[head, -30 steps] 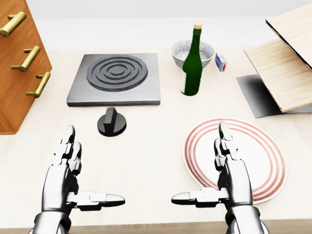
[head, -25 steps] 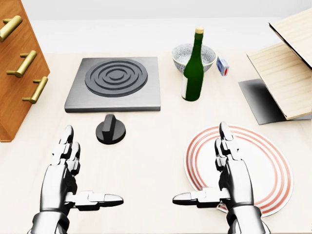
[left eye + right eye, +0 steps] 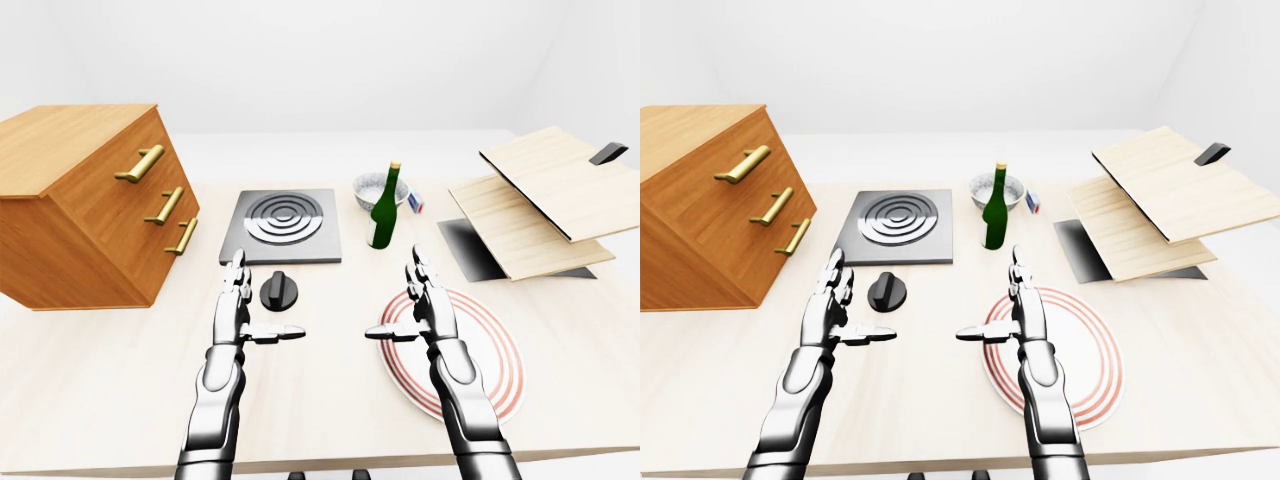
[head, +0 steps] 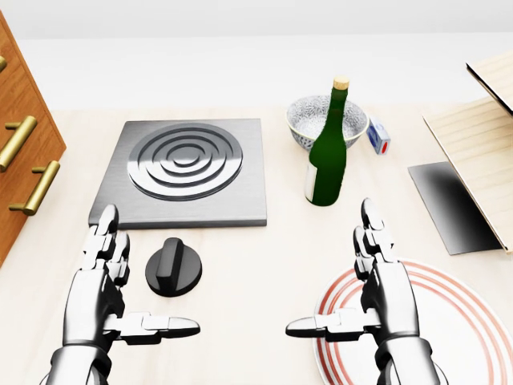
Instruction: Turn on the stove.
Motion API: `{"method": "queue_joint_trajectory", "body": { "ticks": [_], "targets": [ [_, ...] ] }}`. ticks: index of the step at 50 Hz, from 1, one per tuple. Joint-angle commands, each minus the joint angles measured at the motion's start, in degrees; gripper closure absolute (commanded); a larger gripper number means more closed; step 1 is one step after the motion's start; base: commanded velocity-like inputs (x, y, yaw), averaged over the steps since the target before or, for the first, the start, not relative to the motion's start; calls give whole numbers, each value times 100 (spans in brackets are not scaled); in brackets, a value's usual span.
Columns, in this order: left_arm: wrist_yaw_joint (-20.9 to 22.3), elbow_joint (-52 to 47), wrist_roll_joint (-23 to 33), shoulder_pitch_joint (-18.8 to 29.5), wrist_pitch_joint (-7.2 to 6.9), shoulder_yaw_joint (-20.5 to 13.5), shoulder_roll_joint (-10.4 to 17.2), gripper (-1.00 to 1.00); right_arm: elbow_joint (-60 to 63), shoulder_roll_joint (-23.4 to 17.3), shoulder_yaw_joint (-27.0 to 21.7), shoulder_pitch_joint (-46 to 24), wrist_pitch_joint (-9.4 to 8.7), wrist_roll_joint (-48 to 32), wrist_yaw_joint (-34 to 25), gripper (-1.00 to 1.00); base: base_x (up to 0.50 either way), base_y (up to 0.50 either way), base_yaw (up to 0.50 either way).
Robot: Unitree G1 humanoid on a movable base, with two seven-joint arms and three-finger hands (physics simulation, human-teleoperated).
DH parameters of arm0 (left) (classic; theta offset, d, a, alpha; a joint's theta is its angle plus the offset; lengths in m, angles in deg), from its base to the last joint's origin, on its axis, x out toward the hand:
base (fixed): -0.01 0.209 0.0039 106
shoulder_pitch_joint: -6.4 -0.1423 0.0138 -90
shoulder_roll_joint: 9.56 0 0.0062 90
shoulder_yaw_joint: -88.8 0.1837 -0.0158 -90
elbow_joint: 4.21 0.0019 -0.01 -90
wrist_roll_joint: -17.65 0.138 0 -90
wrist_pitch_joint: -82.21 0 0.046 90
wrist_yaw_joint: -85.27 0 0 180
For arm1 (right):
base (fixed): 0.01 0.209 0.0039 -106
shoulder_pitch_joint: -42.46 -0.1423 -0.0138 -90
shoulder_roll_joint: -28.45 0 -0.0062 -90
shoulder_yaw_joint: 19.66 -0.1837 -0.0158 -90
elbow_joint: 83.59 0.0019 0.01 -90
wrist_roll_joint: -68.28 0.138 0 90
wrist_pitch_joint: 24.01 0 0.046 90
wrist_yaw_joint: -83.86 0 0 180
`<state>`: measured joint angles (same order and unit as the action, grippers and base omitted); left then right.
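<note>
1. We see the stove [image 4: 186, 172] — a flat grey hotplate with concentric rings — lying on the pale wooden table [image 4: 240, 273], upper left of centre in the head view.
2. Its black control knob [image 4: 174, 271] sits on the table just below the plate's lower edge, apart from both hands.
3. Our left hand [image 4: 103, 289] hovers just left of the knob, fingers straight, thumb spread sideways: open, gripping nothing.
4. Our right hand [image 4: 377, 289] mirrors it at lower right, equally open, over the left rim of a red-ringed plate [image 4: 473, 321]; the plate's visible part carries nothing.
5. A patterned bowl [image 4: 309, 116] stands right of the stove; we cannot tell its contents.
6. A green wine bottle [image 4: 329, 156] stands upright just below the bowl, overlapping it in this view.
7. A small blue-and-red box [image 4: 378, 136] lies right of the bowl.
8. A wooden drawer cabinet [image 3: 90, 215] with brass handles occupies the left — drawers closed.
9. Stacked wooden boards [image 3: 540, 205] rest at the right.
</note>
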<state>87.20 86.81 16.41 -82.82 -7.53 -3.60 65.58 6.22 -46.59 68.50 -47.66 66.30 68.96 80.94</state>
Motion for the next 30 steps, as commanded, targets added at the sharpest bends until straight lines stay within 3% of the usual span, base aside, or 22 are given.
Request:
{"method": "queue_joint_trajectory", "body": {
  "ticks": [1,10,19,22,24,28,30],
  "targets": [
    [-4,109,-43,45,-20,-41,17,-100,-30,-2,-16,26,36,37,-36,-100,40,0,0],
    [-31,271,-4,101,36,-17,18,-100,42,8,5,39,-39,41,-17,-100,24,0,0],
    [-26,787,93,287,189,35,13,-100,18,11,22,29,-33,19,-8,-100,3,0,0],
    [-112,1310,113,484,420,47,-14,-100,-27,12,35,13,-22,-6,-8,-100,0,0,0],
    [-174,1551,179,570,474,65,-13,-100,-56,6,24,7,10,11,-27,-100,0,0,0],
    [-432,1951,131,773,474,-44,15,-100,-150,5,31,-45,-27,-16,-16,-100,0,0,0],
    [-221,2051,49,809,474,12,38,-100,-96,4,35,-21,-55,-6,-36,-100,0,0,0]
  ]
}}
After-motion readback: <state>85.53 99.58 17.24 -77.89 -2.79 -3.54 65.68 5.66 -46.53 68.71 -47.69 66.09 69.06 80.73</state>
